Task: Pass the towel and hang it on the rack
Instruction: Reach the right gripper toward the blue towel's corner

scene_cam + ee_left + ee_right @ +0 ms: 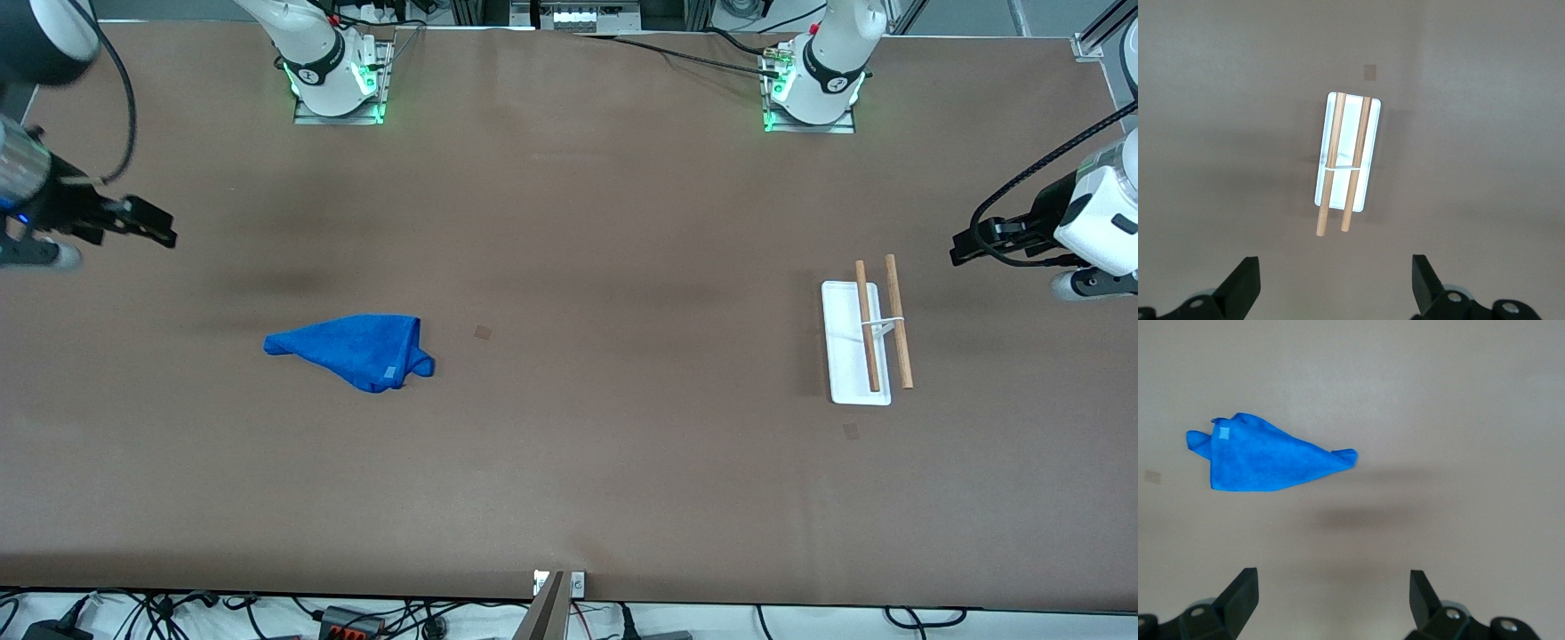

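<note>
Progress: nothing done yet. No pickup, no pass, no hanging.
Towel (356,351): blue, crumpled into a rough triangle, flat on the tabletop (569,462). About eight o'clock from tabletop centre in the front view, toward the right arm's end. Touched by neither tool.
Rack (867,342): about three o'clock from centre, toward the left arm's end, well apart from the towel. White base down, both wooden rods bare.
Right tool (151,227): up in the air at nine o'clock, over the right arm's end of the tabletop. Fingers spread wide, gripping nothing.
Left tool (965,244): aloft at three o'clock, over the tabletop near the rack. Fingers wide apart too, nothing between them.
Left to do, by my reading: right tool down onto the towel, lift, hand-off toward centre, left tool takes it, drape over a rod.
Front view only: towel and rack together, with the wide gap between them and both arm bases at twelve o'clock.
Right wrist view only: pale tag (1223,433) on a towel corner seen clearly, and the tool's open spread. No rack.
Left wrist view only: rods seen parallel over the base, joined by a thin white crosspiece. No towel.
</note>
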Tool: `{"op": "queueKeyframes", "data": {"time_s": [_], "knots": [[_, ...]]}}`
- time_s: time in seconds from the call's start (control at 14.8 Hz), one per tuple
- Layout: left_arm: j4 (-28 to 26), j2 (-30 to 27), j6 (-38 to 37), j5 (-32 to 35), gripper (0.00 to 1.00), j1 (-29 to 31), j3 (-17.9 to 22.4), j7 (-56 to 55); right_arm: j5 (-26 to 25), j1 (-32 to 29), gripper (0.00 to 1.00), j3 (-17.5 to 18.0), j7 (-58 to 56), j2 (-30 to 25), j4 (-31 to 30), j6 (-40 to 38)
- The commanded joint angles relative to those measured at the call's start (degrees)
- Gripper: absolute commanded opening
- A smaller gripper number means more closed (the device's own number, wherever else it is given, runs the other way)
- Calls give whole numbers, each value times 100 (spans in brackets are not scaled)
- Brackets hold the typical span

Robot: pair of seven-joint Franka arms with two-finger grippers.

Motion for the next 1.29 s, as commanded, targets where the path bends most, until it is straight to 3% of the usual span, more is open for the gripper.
{"op": "queueKeyframes", "data": {"time_s": [0.0,0.2,0.41,0.68,1.22], "knots": [[76,19,4,-68,100,15,11,94,26,-1,100,18,-31,654,79,329],[76,36,-14,-68,100,33,28,111,35,-71,100,-8,83,1322,79,699],[120,54,-14,-68,100,24,19,102,0,-141,100,-8,-161,1648,62,762],[120,63,-23,-68,100,41,37,111,61,-185,100,-8,-2767,2210,88,788],[111,63,-23,-76,100,68,37,111,87,-194,100,9,-5712,2975,185,1173]]}}
